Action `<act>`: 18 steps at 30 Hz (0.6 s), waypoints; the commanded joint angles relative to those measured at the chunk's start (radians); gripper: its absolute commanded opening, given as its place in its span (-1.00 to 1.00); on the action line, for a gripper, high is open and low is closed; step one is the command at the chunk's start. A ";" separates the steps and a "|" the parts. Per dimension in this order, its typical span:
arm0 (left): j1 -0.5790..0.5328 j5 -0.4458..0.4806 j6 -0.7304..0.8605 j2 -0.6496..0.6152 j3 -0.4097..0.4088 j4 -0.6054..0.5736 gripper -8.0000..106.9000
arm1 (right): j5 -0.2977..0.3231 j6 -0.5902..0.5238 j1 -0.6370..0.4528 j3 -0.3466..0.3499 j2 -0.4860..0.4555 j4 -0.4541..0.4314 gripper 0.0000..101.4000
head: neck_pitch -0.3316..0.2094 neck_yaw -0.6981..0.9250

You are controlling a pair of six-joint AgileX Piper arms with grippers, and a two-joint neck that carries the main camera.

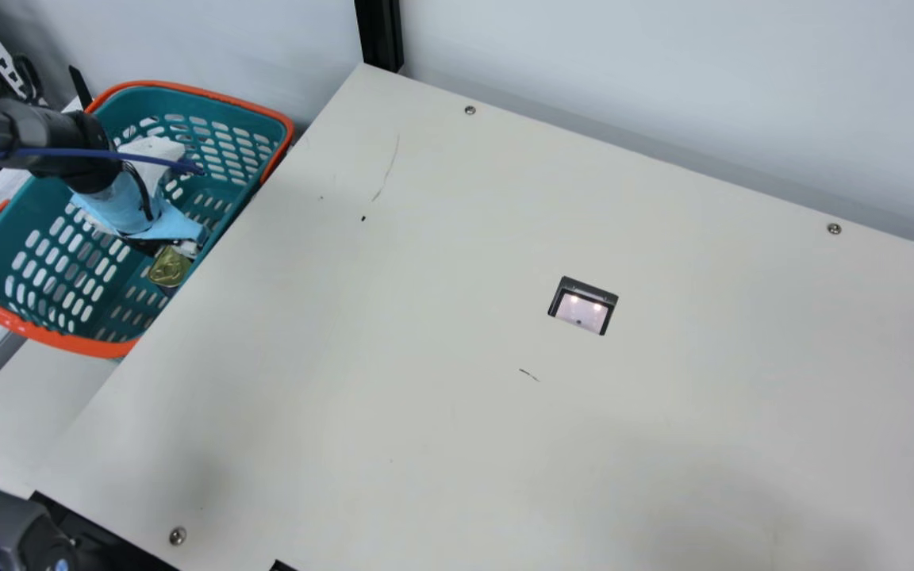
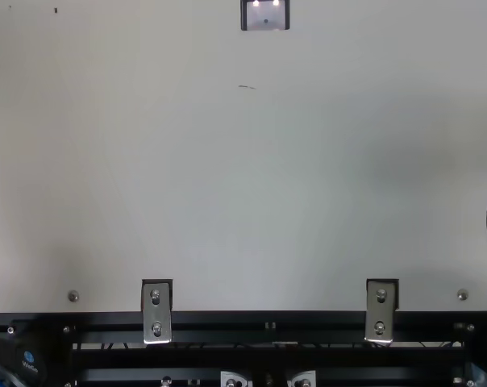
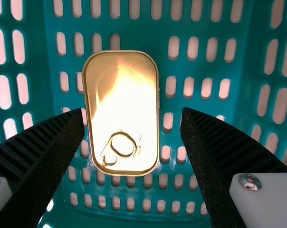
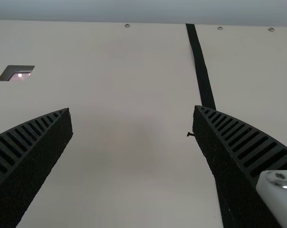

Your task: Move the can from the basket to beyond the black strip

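In the main view my left gripper (image 1: pixel 157 244) reaches down inside the teal basket (image 1: pixel 68 341), right by the gold can (image 1: pixel 169 267). The left wrist view has the can (image 3: pixel 122 107) lying flat with its ring pull up on the slotted basket (image 3: pixel 200 28) floor; the left gripper (image 3: pixel 133 116) is open, one finger to each side of the can. My right gripper (image 4: pixel 133 111) stands open over the cream table with nothing held, and the black strip (image 4: pixel 200 66) runs along the table, partly behind one finger.
A dark-framed cutout (image 1: pixel 584 305) sits in the table (image 1: pixel 425 357). The basket stands against the table's left edge, its rim close to the left arm. A black post (image 1: pixel 380 32) rises at the back corner, and metal brackets (image 2: pixel 156 313) line the front rail.
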 commanded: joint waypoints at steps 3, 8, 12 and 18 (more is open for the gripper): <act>0.002 -0.013 0.001 0.027 -0.013 0.000 0.71 | 0.000 0.000 0.000 0.000 0.000 0.000 1.00 | -0.030 0.014; 0.007 -0.026 0.009 0.057 -0.036 -0.006 0.71 | 0.000 0.000 0.000 0.000 0.000 0.000 1.00 | -0.030 0.014; 0.010 -0.034 0.029 0.082 -0.060 -0.023 0.71 | 0.000 0.000 0.000 0.000 0.000 0.000 1.00 | -0.030 0.014; 0.015 -0.037 0.072 0.113 -0.092 -0.058 -0.68 | 0.000 0.000 0.000 0.000 0.000 0.000 1.00 | -0.030 0.014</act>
